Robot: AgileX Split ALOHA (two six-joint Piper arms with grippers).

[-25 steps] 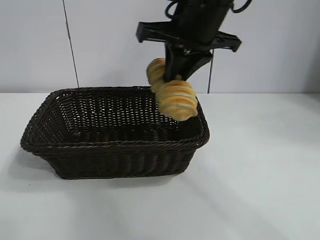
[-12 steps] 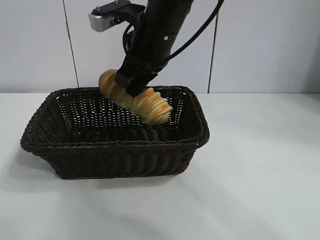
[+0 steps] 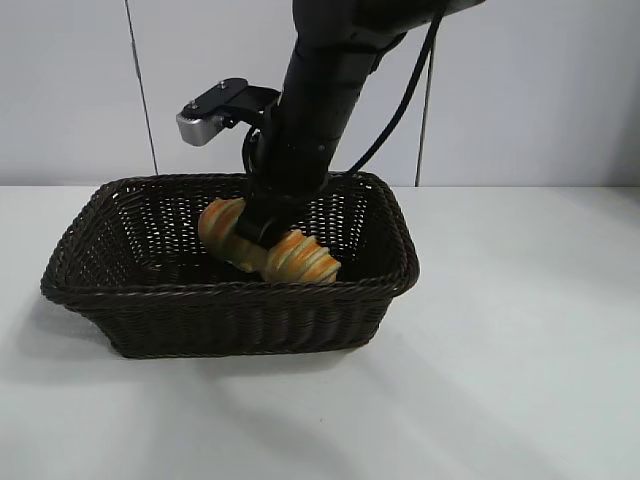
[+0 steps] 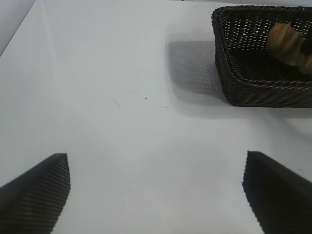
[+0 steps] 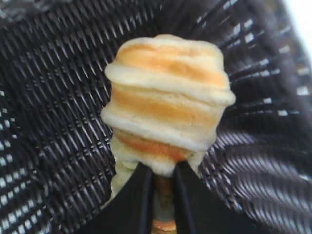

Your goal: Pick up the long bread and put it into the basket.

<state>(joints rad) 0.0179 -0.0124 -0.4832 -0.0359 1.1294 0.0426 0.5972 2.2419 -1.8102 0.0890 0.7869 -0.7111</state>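
Exterior view: right gripper reaches down inside the basket, centre-left of frame, fingers nearly together, still pinching the long bread mid-length. Loaf lies low within the wicker walls, tilted, apparently at or near the floor. Delivery looks all but done; release and withdrawal remain. A second ago the loaf hung above the far right rim; since then it has swung left and sunk. Left gripper parked wide open, empty, over bare table.
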